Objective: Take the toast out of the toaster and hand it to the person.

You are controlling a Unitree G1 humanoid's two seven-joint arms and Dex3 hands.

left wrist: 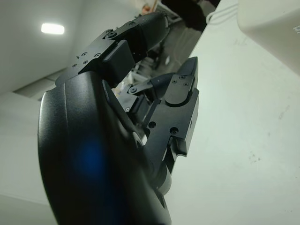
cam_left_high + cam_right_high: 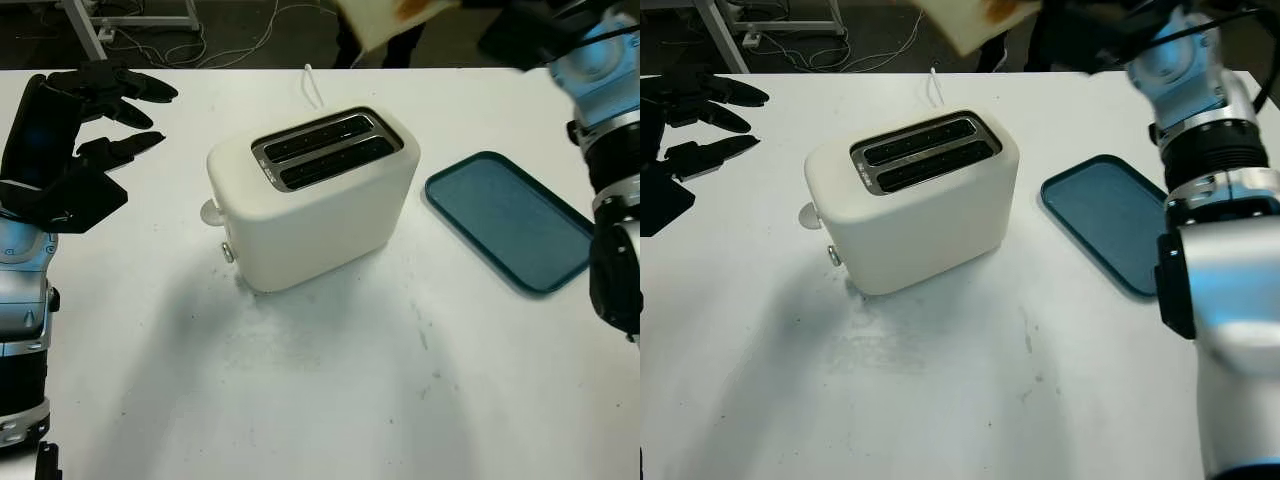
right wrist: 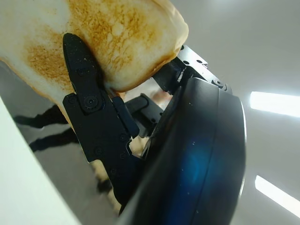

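Observation:
A browned slice of toast [image 2: 388,16] is held high beyond the table's far edge, and my right hand [image 2: 505,35] is shut on it at the top right. In the right wrist view a black finger [image 3: 86,93] presses across the toast [image 3: 112,37]. The cream two-slot toaster [image 2: 315,205] stands mid-table with both slots [image 2: 325,150] empty. My left hand [image 2: 140,115] is open above the table to the toaster's left and holds nothing.
A teal tray [image 2: 510,220] lies right of the toaster. The toaster's white cable [image 2: 312,85] runs back off the far edge. Dark legs of a person [image 2: 400,50] stand beyond that edge. Bare white tabletop [image 2: 330,390] spreads in front.

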